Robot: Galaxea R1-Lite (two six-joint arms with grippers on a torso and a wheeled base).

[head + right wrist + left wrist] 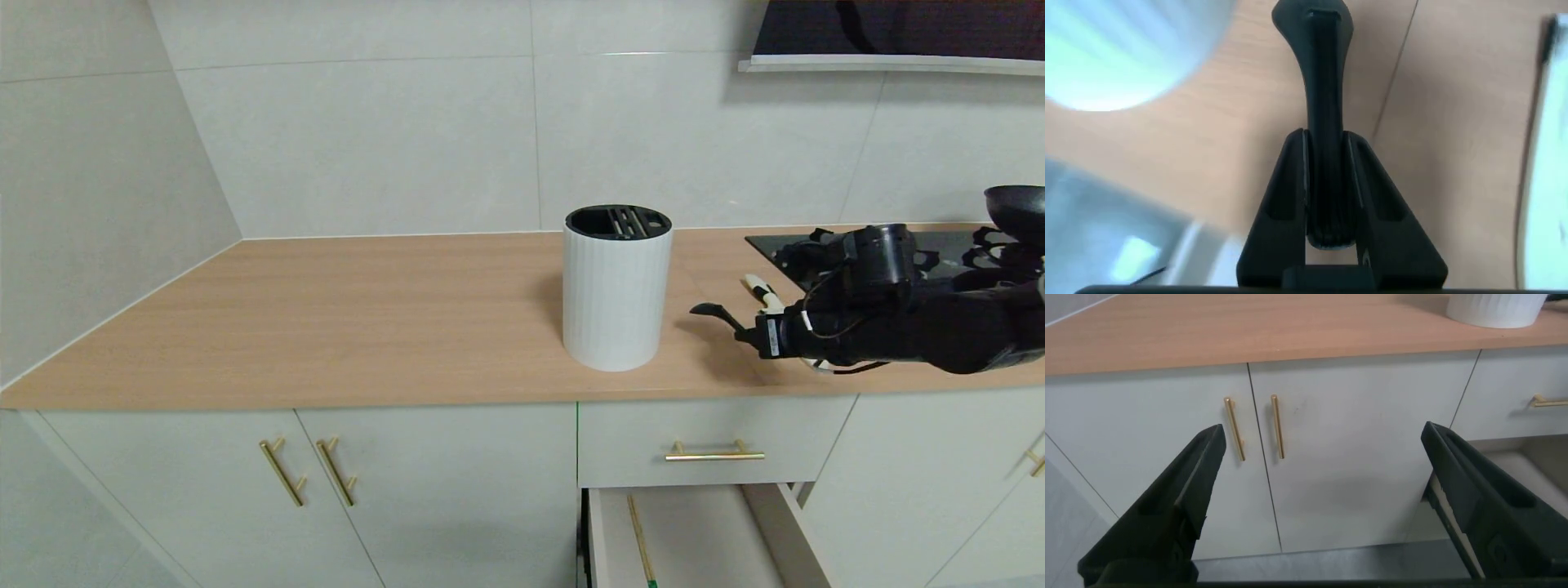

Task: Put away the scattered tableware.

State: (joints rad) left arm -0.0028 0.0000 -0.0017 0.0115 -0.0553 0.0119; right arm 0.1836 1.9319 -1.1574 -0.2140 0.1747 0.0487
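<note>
- Head view: white holder upright on the wooden counter; right gripper just beside it, clamped on a black utensil that points toward the holder. White-handled knife flat on the counter near the stove. Open drawer below, chopsticks inside.
- Left wrist view: left gripper spread wide, nothing between the fingers, facing cupboard doors.
- Right wrist view: fingers tight around the black utensil, holder close by.
</note>
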